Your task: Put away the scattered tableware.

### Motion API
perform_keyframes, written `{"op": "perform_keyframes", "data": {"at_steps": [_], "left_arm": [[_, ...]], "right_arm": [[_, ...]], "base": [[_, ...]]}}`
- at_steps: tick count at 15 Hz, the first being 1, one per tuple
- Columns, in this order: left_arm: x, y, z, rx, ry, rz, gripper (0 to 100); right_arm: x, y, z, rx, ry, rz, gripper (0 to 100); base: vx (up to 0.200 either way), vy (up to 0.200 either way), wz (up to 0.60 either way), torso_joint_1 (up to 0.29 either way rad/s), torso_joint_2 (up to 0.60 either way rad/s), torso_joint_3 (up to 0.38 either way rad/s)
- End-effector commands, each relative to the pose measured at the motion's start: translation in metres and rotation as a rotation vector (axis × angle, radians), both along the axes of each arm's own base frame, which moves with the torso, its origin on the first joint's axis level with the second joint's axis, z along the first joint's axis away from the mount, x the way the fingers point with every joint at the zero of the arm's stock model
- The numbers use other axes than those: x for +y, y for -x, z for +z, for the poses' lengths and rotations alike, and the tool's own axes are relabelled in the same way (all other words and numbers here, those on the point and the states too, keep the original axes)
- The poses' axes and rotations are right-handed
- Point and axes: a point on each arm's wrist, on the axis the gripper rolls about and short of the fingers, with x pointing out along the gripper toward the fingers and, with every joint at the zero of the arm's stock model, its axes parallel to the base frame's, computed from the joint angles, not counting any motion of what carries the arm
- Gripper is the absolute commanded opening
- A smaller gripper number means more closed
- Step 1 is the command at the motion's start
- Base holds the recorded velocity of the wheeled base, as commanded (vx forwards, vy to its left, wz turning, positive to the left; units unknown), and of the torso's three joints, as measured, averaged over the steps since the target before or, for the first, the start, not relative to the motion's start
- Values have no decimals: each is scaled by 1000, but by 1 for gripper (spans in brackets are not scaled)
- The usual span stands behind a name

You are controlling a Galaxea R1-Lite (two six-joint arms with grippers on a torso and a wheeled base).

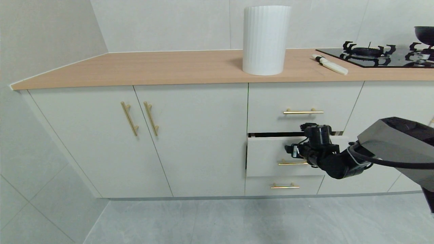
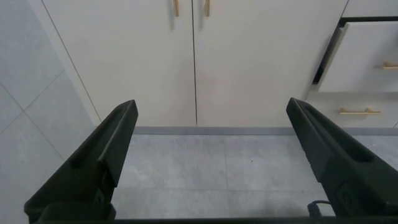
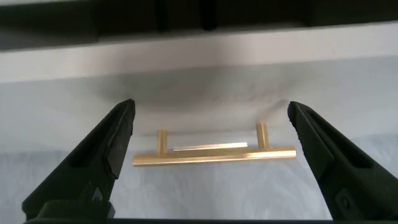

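The knife (image 1: 329, 64) lies flat on the wooden tabletop (image 1: 152, 69), between a ribbed white cylinder (image 1: 265, 40) and the black glass hob (image 1: 373, 56), just beside the hob's edge. It is long, slim and cream-coloured, with a dark band near its far end. Whether the pale length is bare blade or a cover cannot be told.

Below, the middle drawer (image 1: 268, 156) stands slightly out from the pale, matt cabinet front, with a dark gap above it. The right arm hides part of its front. The right hand (image 3: 211, 124) sits at the drawer's brass bar handle (image 3: 214, 155) with its black fingers spread to either side, not closed on it.

The left hand (image 2: 210, 109) is open and holds nothing. It hangs low above the grey tiled floor (image 2: 205, 168), facing the double cabinet doors (image 2: 193, 56).

A dark pot (image 1: 425, 34) on the hob is cut off by the frame edge.
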Motion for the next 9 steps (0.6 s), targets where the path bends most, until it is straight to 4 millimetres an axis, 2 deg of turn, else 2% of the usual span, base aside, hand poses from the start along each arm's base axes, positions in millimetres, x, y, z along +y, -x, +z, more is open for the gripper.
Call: {"op": "perform_keyframes", "data": {"at_steps": [1,8,9], "left_arm": [[0,0,0,1,0,0,100],[0,0,0,1,1,0,100],[0,0,0,1,0,0,100]], "right_arm": [[-2,-3,-6,-6,-3,-6,100],[-3,-11,-18,-16,-15,-18,100],[-5,-16,-19,-30,-38,-33,100]], "base": [[0,0,0,0,0,0],[0,0,0,0,0,0],[0,0,0,0,0,0]]}}
